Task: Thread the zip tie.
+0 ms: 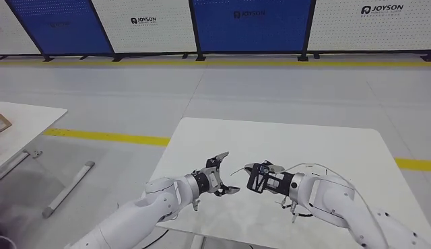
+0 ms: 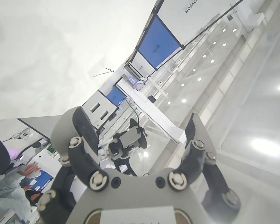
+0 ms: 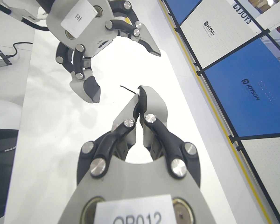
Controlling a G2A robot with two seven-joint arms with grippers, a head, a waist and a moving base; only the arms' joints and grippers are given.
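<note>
This looks like a factory-style test hall or robot lab. It has a wide, polished grey floor (image 1: 202,87) marked with yellow lines (image 1: 101,136), a row of blue and white perforated partitions (image 1: 249,17) (set in black frames), a plain white work table (image 1: 323,148), and rows of round ceiling lights (image 2: 193,69).

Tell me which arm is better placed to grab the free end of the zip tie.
Left. The left gripper is open, facing the zip tie, whose end pokes from the shut right gripper.
</note>
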